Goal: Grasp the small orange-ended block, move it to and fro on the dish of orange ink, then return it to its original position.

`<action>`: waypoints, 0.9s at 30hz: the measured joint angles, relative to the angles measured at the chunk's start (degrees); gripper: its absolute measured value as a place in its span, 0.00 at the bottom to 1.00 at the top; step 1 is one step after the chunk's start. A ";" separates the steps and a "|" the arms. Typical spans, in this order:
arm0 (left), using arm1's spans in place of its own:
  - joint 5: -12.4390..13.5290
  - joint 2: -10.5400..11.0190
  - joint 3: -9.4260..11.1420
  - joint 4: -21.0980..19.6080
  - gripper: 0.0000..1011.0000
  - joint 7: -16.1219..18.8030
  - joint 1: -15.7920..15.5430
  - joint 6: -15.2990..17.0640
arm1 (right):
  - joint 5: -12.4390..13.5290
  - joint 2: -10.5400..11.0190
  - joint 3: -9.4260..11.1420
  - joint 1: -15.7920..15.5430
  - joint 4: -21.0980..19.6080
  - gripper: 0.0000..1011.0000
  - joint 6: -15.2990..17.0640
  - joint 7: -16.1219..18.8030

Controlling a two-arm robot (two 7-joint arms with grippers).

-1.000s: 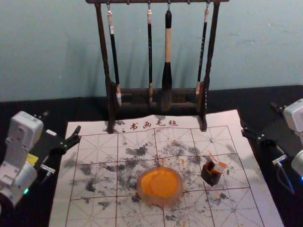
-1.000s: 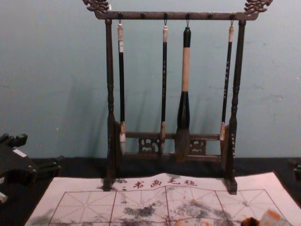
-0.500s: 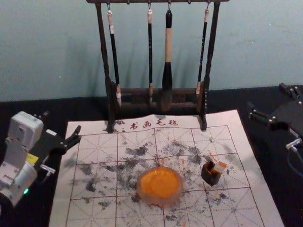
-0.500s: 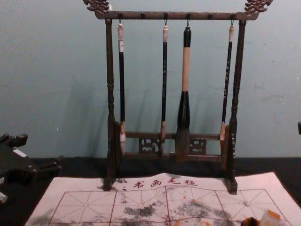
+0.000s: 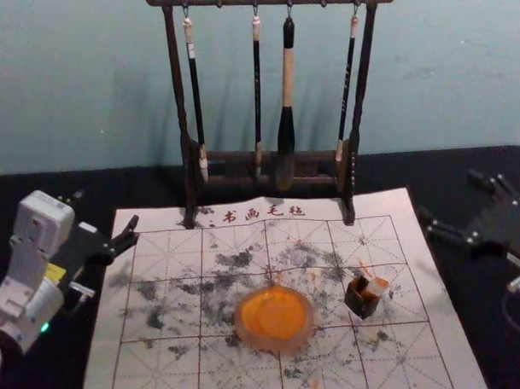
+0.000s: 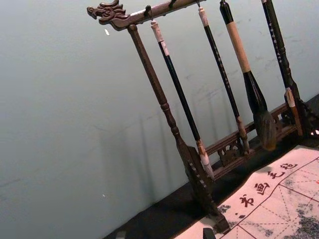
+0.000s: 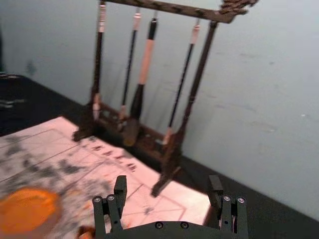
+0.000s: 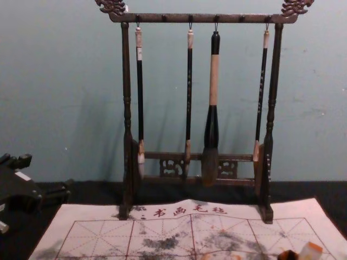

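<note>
The right gripper (image 5: 451,196) is open over the dark table, to the right of the mat and away from the small block (image 5: 378,286). That pale, orange-ended block stands tilted in a small dark box (image 5: 361,304); its lower part is hidden. The block (image 8: 310,251) also shows in the chest view. Left of the box lies the round dish of orange ink (image 5: 275,318). In the right wrist view the gripper (image 7: 168,184) has nothing between its spread fingers, and the dish (image 7: 27,209) shows. My left gripper (image 5: 107,209) is parked open at the mat's left side.
A dark wooden rack (image 5: 267,157) with several hanging brushes stands at the mat's far edge, before the wall. The ink-spotted, gridded mat (image 5: 172,368) lies under the dish and box. A dark piece (image 5: 363,283) pokes from the box beside the block.
Over the last second my right gripper has shifted and turned at the right side, rising and then coming lower in the head view. The left arm, block, box and dish have stayed put.
</note>
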 joint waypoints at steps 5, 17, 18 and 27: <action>0.00 0.00 0.00 0.00 0.99 0.00 0.00 0.00 | 1.16 1.29 0.80 -2.68 -1.67 0.99 0.09 2.90; 0.00 0.00 -0.01 0.00 0.99 0.00 0.00 0.00 | -0.22 3.25 -0.51 -4.20 -0.84 0.99 1.18 10.18; 0.00 0.00 -0.01 0.00 0.99 0.00 0.00 0.00 | -0.22 3.25 -0.51 -4.20 -0.84 0.99 1.18 10.18; 0.00 0.00 0.00 0.00 0.99 0.00 0.00 0.00 | -3.75 1.13 -3.31 -0.03 3.61 0.99 3.43 13.21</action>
